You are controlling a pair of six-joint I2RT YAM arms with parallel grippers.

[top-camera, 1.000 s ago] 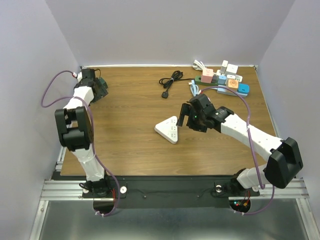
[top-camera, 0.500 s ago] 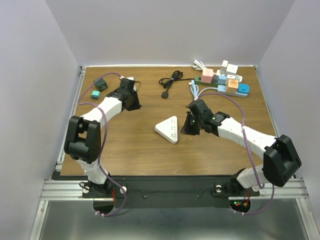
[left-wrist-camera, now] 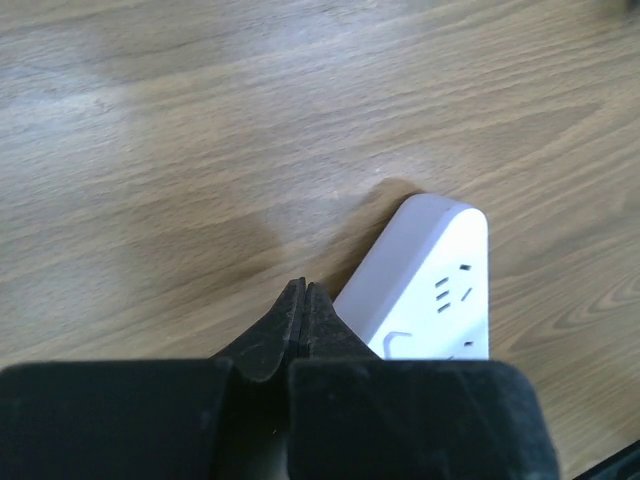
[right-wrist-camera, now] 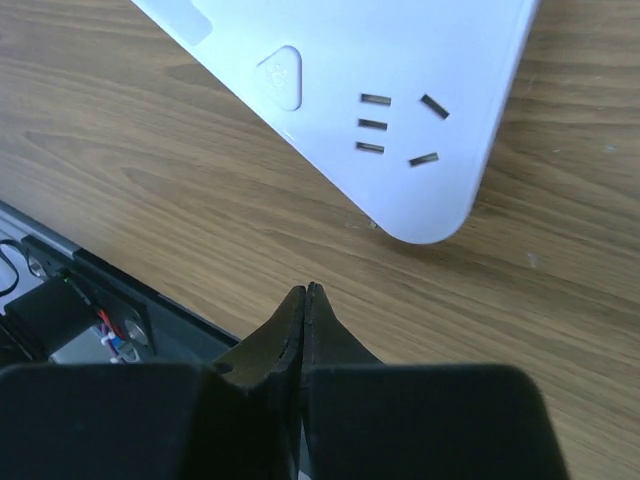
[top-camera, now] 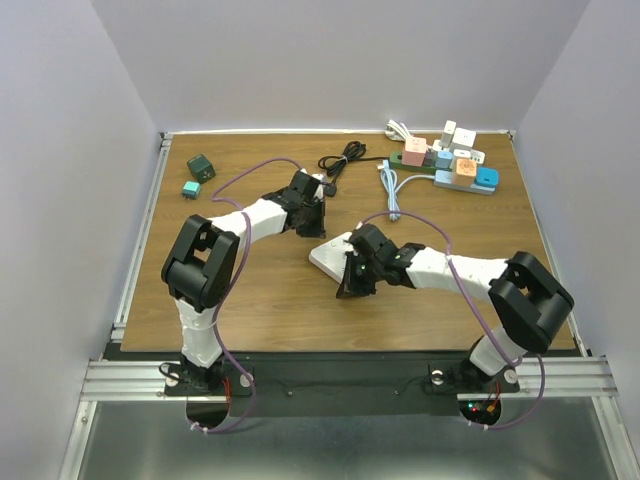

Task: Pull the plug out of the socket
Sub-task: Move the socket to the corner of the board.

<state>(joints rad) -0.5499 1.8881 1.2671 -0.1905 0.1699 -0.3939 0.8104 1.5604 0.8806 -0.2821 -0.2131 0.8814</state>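
A white, triangular socket (top-camera: pixel 328 256) lies flat on the wooden table (top-camera: pixel 250 290), a little right of centre and in front of both arms. The wrist views show its rounded corners and small groups of dark outlet slots on its top face (left-wrist-camera: pixel 432 290) (right-wrist-camera: pixel 400 80).

The left gripper (top-camera: pixel 316 224) reaches in from the far left and hangs just beside the socket's far corner. In its own camera its tips (left-wrist-camera: pixel 303 291) are pressed together with nothing between them, and they sit just left of the socket's edge. Whether they touch it cannot be told.

The right gripper (top-camera: pixel 345 290) reaches across the socket from the right, and its wrist covers part of the white top in the overhead view. Its tips (right-wrist-camera: pixel 303 291) are also pressed together and empty. They point at bare wood just past one rounded corner, near the table's front edge.

Farther back near the middle lies a coiled black cord (top-camera: pixel 345 156). At the far right corner sits a long strip (top-camera: pixel 452 180) carrying several coloured adapters (top-camera: pixel 464 168), with a white cable (top-camera: pixel 392 186) trailing from it toward the centre. At the far left are a dark green cube (top-camera: pixel 201 166) and a small teal block (top-camera: pixel 190 189), well apart from the socket.
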